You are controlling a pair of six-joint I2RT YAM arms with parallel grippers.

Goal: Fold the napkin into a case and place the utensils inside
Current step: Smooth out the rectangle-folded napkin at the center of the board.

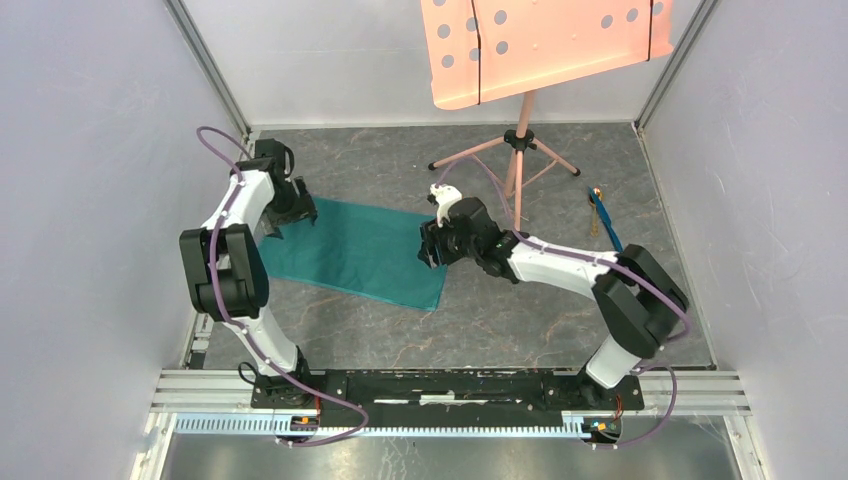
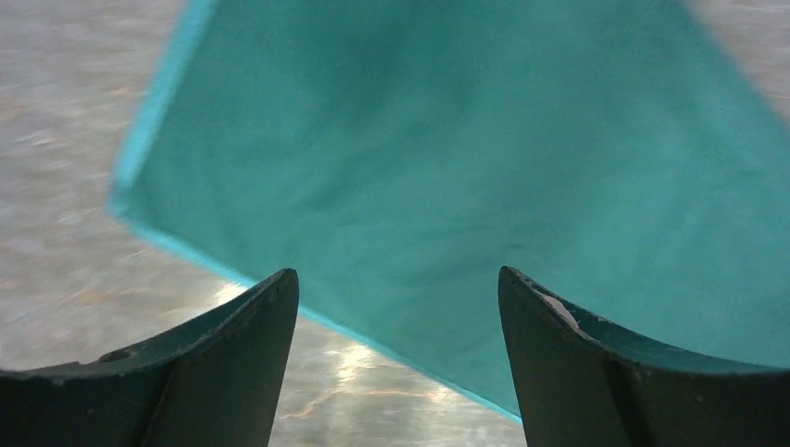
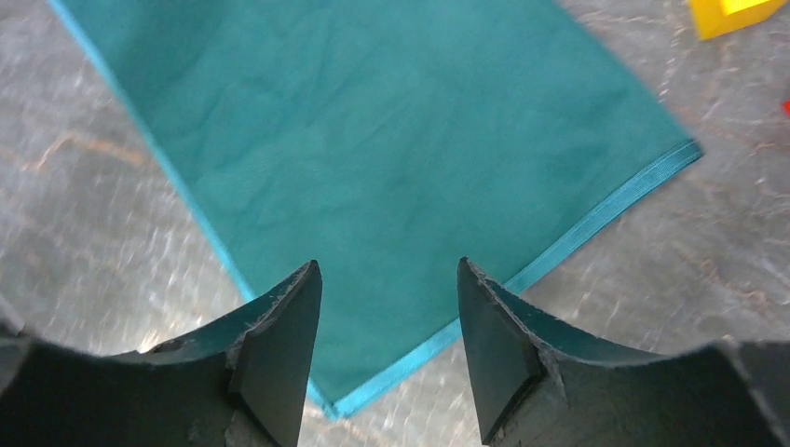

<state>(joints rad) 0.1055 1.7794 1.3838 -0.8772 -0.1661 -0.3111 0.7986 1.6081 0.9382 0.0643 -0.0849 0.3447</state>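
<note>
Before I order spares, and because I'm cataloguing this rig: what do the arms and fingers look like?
The left arm and right arm have white links joined by bulky black joint housings. A thin purple cable loops along each. The fingers are dark, curved, tapering blades with worn, chipped edges.

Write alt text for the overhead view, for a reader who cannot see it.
A teal napkin lies flat on a grey table, with the left arm over its left end and the right arm over its right end. Two utensils lie apart to the right, near an orange music stand.
</note>
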